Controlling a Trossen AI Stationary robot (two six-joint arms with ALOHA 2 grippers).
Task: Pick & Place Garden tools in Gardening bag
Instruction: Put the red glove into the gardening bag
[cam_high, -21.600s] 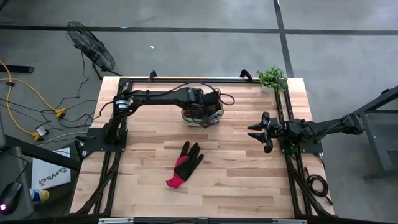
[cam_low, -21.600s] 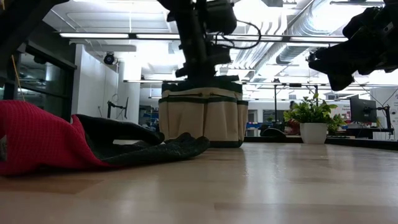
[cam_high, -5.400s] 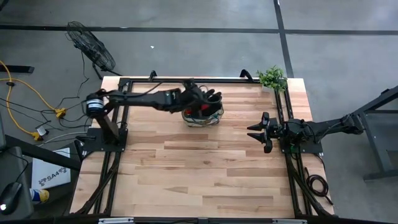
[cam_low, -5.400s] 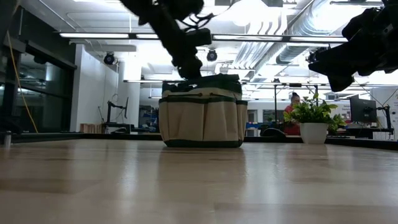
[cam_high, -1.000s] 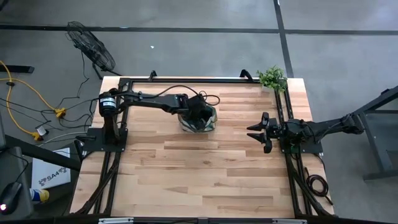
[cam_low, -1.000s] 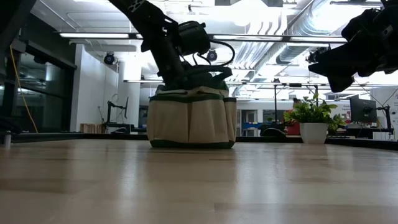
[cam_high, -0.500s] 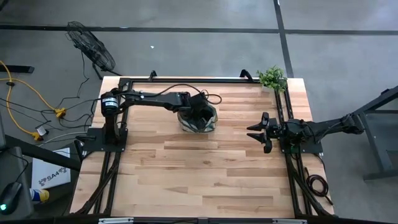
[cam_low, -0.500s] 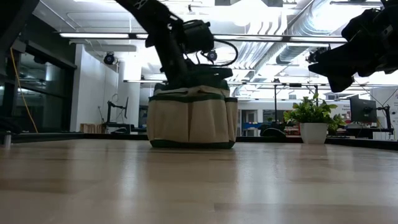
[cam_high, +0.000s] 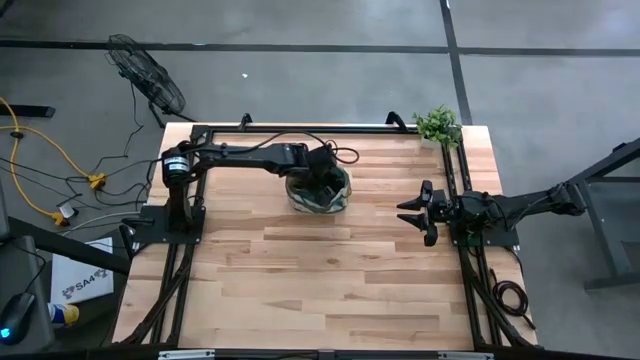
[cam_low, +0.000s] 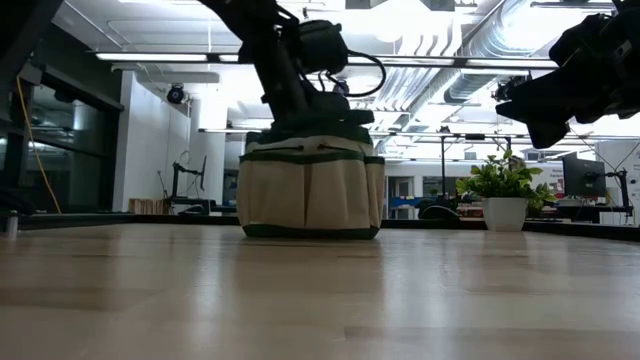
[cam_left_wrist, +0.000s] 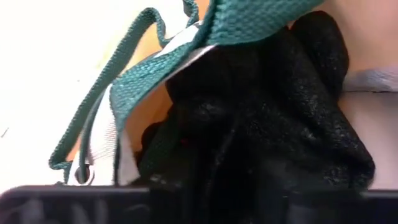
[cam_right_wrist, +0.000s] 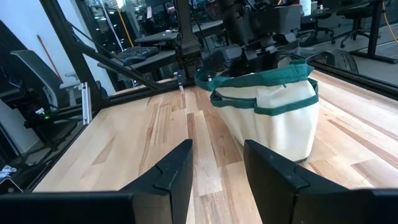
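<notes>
**Last glove going into the bag**

Since the earliest frame the glove has gone from the open tabletop, and the bag has slid a little toward the left of the high view.

Nearest in the low view, we see only bare table (cam_low: 320, 300). Behind it, centre frame, stands the bag (cam_low: 310, 190). Our left gripper (cam_high: 322, 180) is plunged into its mouth; in the wrist view a black glove (cam_left_wrist: 273, 118) fills the frame under the green handle loop (cam_left_wrist: 124, 81). Whether the fingers grip the glove or have let go, we cannot tell.

We judge this the stowing step, near the end. Next calls for letting go fully, then lifting straight up without snagging the loop.

Farther right, our right gripper (cam_high: 418, 211) waits with fingers spread, holding nothing, near the potted plant (cam_high: 437, 124).
</notes>
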